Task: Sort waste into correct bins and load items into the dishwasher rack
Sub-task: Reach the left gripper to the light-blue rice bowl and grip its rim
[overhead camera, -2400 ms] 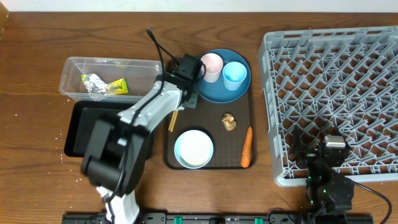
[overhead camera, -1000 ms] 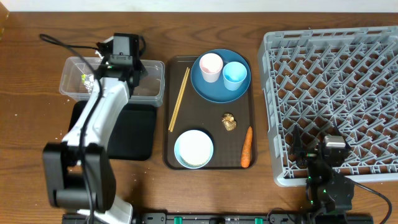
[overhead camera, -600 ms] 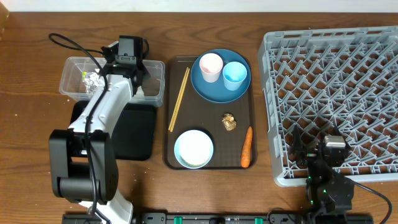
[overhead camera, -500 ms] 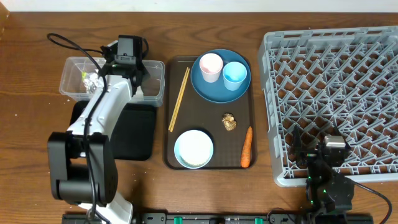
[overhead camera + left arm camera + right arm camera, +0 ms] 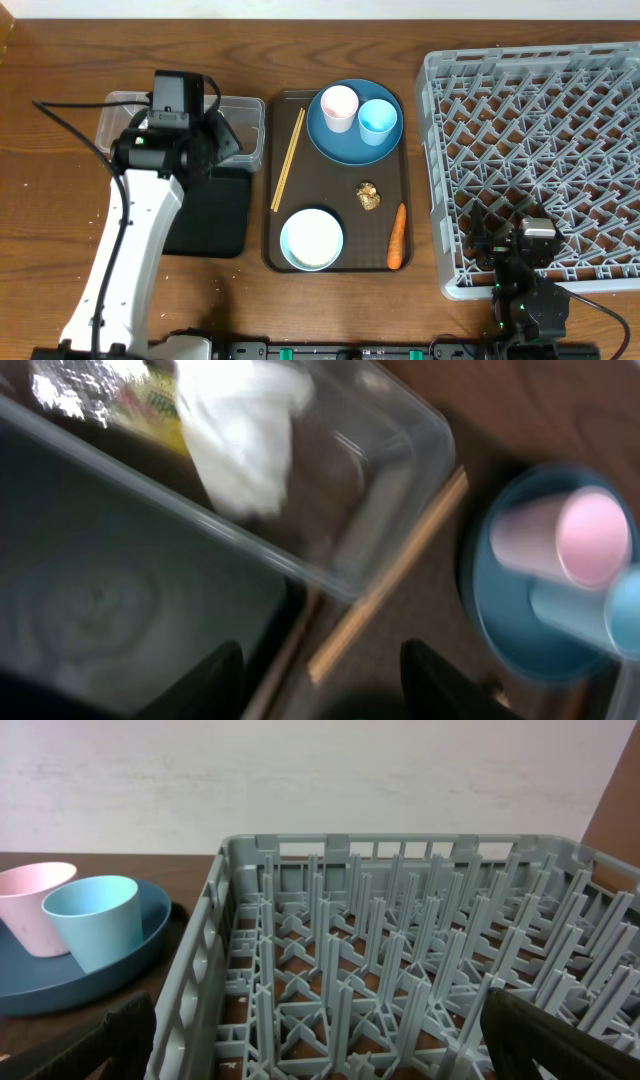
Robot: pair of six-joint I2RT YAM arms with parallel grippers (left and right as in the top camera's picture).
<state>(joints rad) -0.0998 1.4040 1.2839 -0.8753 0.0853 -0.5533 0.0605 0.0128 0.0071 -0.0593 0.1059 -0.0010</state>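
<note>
My left gripper [image 5: 325, 695] hangs open and empty above the near wall of the clear tub [image 5: 380, 510]. In the tub lie a crumpled white tissue [image 5: 240, 440], a silver foil wrapper [image 5: 65, 388] and a yellow-green packet [image 5: 150, 395]. The black tray [image 5: 215, 215] sits beside the tub. On the brown serving tray [image 5: 405, 200] are the chopsticks [image 5: 288, 160], a dark-blue plate [image 5: 345, 145] bearing a pink cup [image 5: 339, 105] and a blue cup [image 5: 378, 118], a light blue bowl [image 5: 312, 240] of white rice, a brown lump [image 5: 368, 196] and a carrot [image 5: 397, 238]. My right gripper [image 5: 320, 1050] stands open over the front of the grey dishwasher rack [image 5: 540, 150].
From overhead, my left arm [image 5: 140, 230] covers most of the clear tub and part of the black tray. The rack fills the right side of the table, close to the serving tray. Bare wooden table [image 5: 50, 200] lies to the left.
My left gripper opened over the clear tub and let the white tissue drop into it. The left arm then lifted. The right arm has not moved.
</note>
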